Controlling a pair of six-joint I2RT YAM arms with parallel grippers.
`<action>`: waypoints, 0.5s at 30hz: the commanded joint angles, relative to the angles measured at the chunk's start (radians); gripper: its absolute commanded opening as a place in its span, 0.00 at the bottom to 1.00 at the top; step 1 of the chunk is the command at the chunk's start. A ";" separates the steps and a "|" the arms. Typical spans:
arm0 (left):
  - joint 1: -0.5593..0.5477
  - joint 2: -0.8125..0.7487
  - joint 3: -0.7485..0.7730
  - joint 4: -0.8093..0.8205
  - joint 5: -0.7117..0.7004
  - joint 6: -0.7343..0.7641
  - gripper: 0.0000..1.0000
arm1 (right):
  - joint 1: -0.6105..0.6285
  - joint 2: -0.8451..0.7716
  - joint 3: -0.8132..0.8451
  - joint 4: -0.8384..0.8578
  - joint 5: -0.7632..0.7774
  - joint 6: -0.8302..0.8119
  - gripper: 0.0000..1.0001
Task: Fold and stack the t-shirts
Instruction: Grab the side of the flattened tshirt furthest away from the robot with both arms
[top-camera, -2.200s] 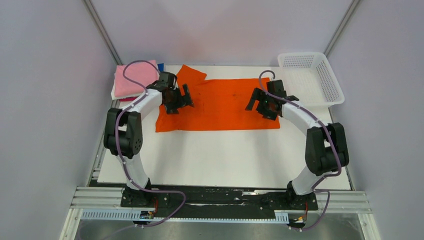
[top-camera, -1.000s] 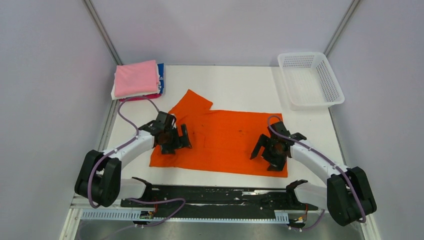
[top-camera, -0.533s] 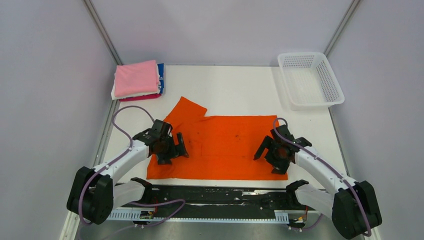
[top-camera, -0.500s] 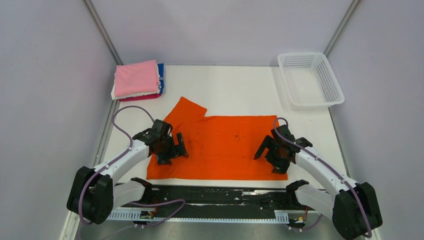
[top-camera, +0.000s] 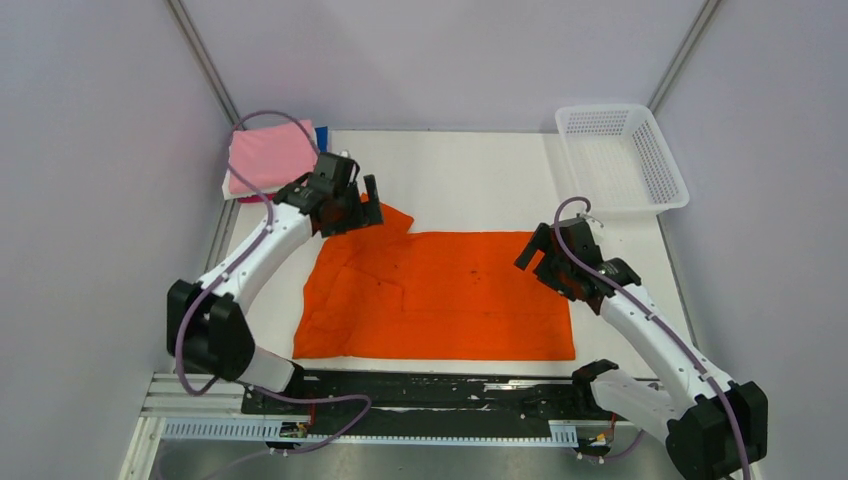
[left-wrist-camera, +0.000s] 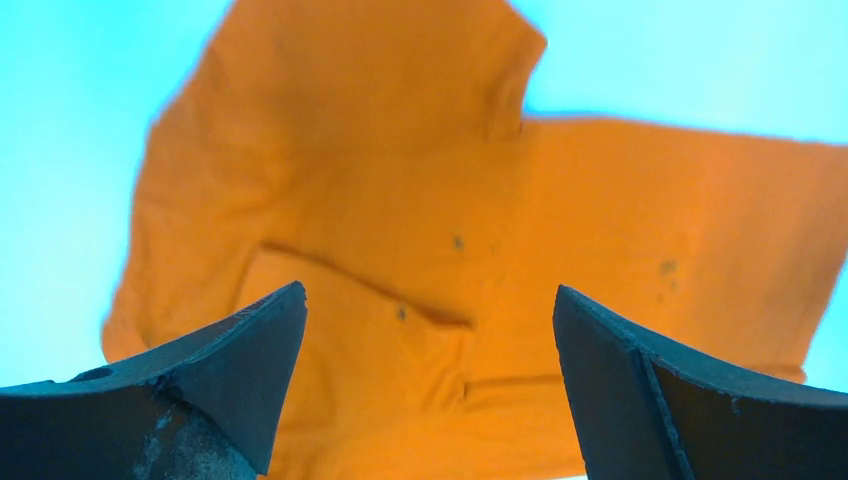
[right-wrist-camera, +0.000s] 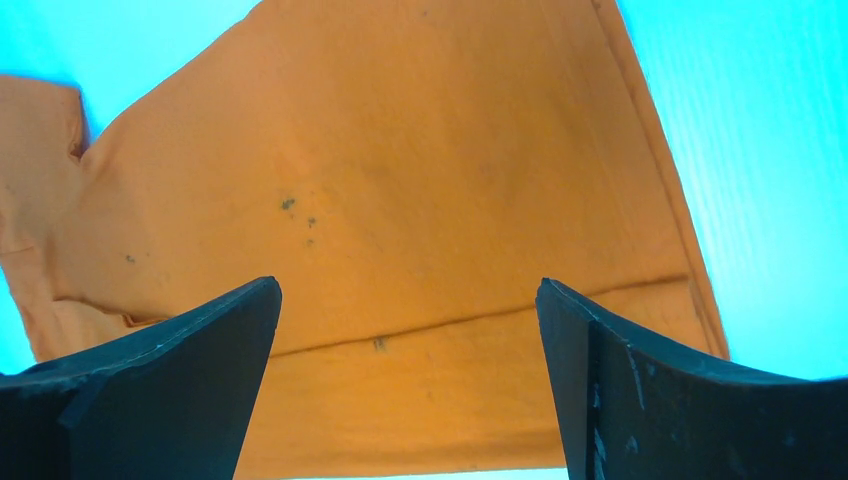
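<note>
The orange t-shirt (top-camera: 440, 295) lies spread flat on the white table, its near hem at the table's front edge and one sleeve sticking out at the far left. My left gripper (top-camera: 358, 205) is open and empty, held above that sleeve. My right gripper (top-camera: 548, 258) is open and empty above the shirt's far right corner. The left wrist view shows the shirt (left-wrist-camera: 440, 230) below its open fingers (left-wrist-camera: 240, 370). The right wrist view shows the shirt (right-wrist-camera: 380, 200) below its open fingers (right-wrist-camera: 640, 390). The folded stack, pink shirt (top-camera: 262, 160) on top, sits at the far left, partly hidden by my left arm.
A white mesh basket (top-camera: 660, 160) stands at the far right corner of the table. The stack's blue edge (top-camera: 321, 133) shows just behind my left wrist. Grey walls close in the left, right and back sides.
Both grippers pulled the orange shirt toward the near edge, then rose off it. The left one moved back over the sleeve and the right one moved back. The shirt stays flat.
</note>
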 joint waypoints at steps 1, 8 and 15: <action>0.019 0.228 0.219 -0.042 -0.147 0.115 1.00 | 0.003 0.037 0.033 0.072 0.065 -0.071 1.00; 0.116 0.650 0.611 -0.012 -0.048 0.210 1.00 | -0.028 0.072 0.032 0.087 0.082 -0.109 1.00; 0.136 0.941 0.967 -0.107 -0.040 0.255 0.93 | -0.043 0.101 0.018 0.087 0.076 -0.124 1.00</action>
